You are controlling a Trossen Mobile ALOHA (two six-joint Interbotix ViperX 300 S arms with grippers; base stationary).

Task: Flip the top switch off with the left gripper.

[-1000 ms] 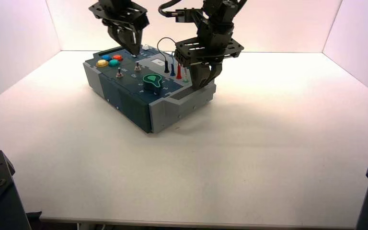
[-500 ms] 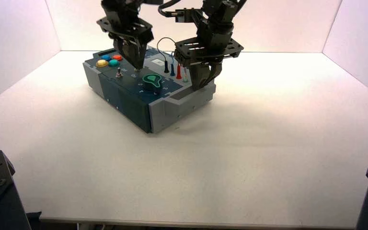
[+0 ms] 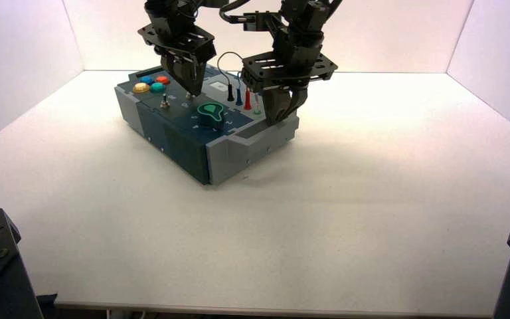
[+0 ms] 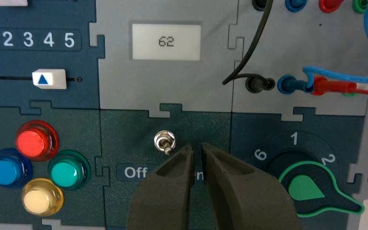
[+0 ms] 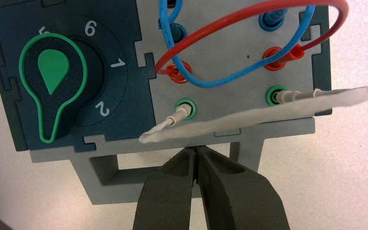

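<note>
Above the control box (image 3: 172, 136), the left gripper (image 4: 195, 149) hangs tip-down over the dark panel, its fingers (image 4: 170, 187) nearly clenched with only a thin slit between them and grasping nothing. The top switch (image 4: 163, 142), a small silver toggle, stands just beside the fingertips at about their 10 o'clock, above the lettering "Off". The green knob (image 4: 311, 189) lies at the switch's 4 o'clock. The right gripper (image 5: 196, 154) waits, pinched closed, over the box's grey edge near the white wire (image 5: 249, 117).
</note>
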